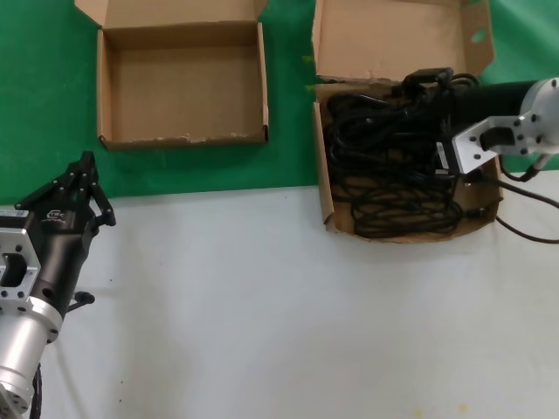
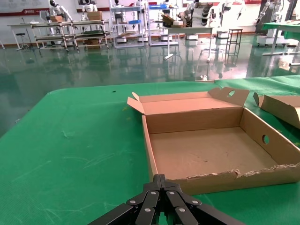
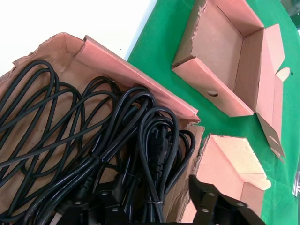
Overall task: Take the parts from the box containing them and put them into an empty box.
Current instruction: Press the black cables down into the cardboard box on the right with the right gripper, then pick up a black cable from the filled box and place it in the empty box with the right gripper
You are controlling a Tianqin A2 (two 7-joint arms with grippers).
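The parts, coiled black power cords (image 1: 384, 166) (image 3: 93, 140), fill the box containing them (image 1: 325, 188) (image 3: 140, 77) at the right, its tall flap (image 1: 384, 39) standing behind. My right gripper (image 1: 424, 87) (image 3: 150, 206) is lowered over the far end of the pile and stands open, one finger down among the cords, the other by the box's wall. The empty box (image 1: 183, 87) (image 2: 211, 150) (image 3: 220, 51) lies at the far left on the green mat. My left gripper (image 1: 85, 166) (image 2: 160, 180) is shut and empty, parked just short of that box's frayed front rim.
Both boxes lie on a green mat (image 1: 288, 105); the near half of the table is white (image 1: 262, 305). A loose black cable (image 1: 524, 231) trails from the right arm beside the cord box. The cord box's flap (image 2: 281, 105) shows in the left wrist view.
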